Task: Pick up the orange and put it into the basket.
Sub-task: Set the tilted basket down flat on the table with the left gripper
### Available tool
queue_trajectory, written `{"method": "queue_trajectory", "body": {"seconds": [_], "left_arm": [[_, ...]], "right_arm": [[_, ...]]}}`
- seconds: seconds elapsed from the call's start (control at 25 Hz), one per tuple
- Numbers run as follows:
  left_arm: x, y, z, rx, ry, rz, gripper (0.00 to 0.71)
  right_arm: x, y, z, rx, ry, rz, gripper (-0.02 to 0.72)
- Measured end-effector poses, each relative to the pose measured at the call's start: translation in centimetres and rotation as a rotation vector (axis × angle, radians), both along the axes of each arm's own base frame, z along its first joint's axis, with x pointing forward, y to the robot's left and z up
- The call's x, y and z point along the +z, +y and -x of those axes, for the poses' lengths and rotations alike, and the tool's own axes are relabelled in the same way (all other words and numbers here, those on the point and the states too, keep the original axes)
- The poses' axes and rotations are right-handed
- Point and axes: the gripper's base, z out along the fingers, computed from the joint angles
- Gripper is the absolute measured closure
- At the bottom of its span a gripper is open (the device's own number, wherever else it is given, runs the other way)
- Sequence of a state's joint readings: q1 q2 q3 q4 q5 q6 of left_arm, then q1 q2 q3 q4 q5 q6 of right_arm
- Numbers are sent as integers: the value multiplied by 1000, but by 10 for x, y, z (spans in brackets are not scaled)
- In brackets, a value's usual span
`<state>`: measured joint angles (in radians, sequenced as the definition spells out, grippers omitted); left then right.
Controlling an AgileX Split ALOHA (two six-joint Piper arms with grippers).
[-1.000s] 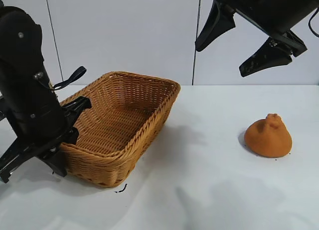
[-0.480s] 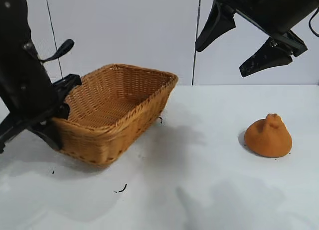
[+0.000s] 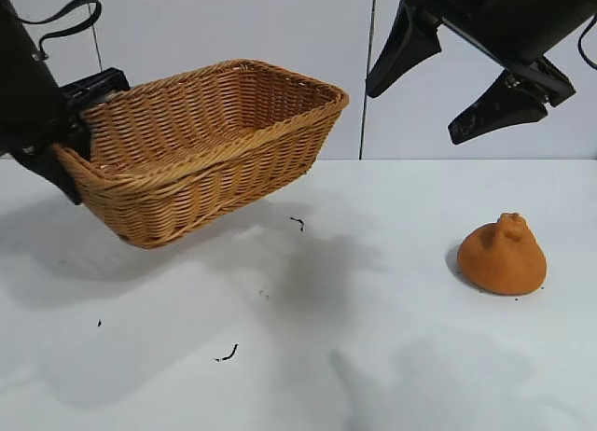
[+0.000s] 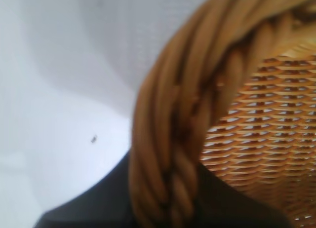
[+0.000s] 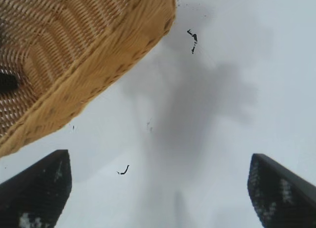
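Lifted off the desk (image 3: 373, 356), the basket (image 3: 201, 146) hangs clenched in the left gripper (image 3: 70, 123) at frame left, seemingly to carry toward the orange (image 3: 502, 256), while the right gripper (image 3: 448, 76) waits spread wide at upper right.

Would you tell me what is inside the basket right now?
The basket shows only bare weave; the orange sits on the table. Its near wall hides the floor. The left gripper grips its rim.

A white table (image 3: 373, 375) carries a few small dark specks (image 3: 227, 354) before a pale panelled wall (image 3: 233, 30)
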<state>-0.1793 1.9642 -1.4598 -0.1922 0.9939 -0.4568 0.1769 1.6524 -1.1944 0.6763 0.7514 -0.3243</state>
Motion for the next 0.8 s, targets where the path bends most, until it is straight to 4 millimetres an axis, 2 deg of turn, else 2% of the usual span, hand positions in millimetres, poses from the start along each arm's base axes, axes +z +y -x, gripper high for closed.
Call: {"method": "queue_trajectory", "body": {"seconds": [0.16, 0.32, 0.8], "left_arm": [[-4, -9, -5, -166, 16, -11, 613], [-9, -17, -5, -256, 14, -17, 613], [-9, -20, -9, -287, -42, -19, 614]], "right_arm": [[0, 0, 0, 1, 2, 0, 8], [0, 0, 1, 5, 7, -1, 8], [0, 0, 1, 9, 12, -1, 8]]}}
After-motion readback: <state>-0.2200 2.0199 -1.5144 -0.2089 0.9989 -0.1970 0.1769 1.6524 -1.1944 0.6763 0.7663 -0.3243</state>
